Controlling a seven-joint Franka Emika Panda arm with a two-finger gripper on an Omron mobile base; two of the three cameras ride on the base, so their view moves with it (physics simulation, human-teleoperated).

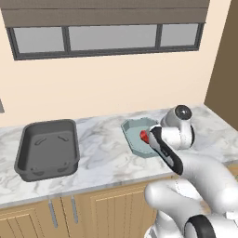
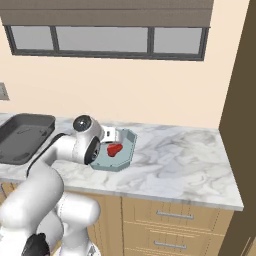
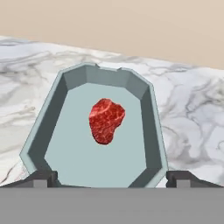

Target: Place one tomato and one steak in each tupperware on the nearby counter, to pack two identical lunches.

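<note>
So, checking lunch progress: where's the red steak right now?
The steak lies inside the pale teal tupperware on the counter, apart from the open gripper.

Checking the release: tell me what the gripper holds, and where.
Nothing. The gripper is open; the deep red raw steak lies free in the pale teal tupperware.

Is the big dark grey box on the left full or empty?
Empty. The dark grey box shows only its bare bottom; the steak lies in the teal box.

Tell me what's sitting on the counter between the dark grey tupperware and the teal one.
Nothing: in the left base view, bare marbled counter runs between the dark grey tupperware and the teal tupperware, which holds a steak.
</note>
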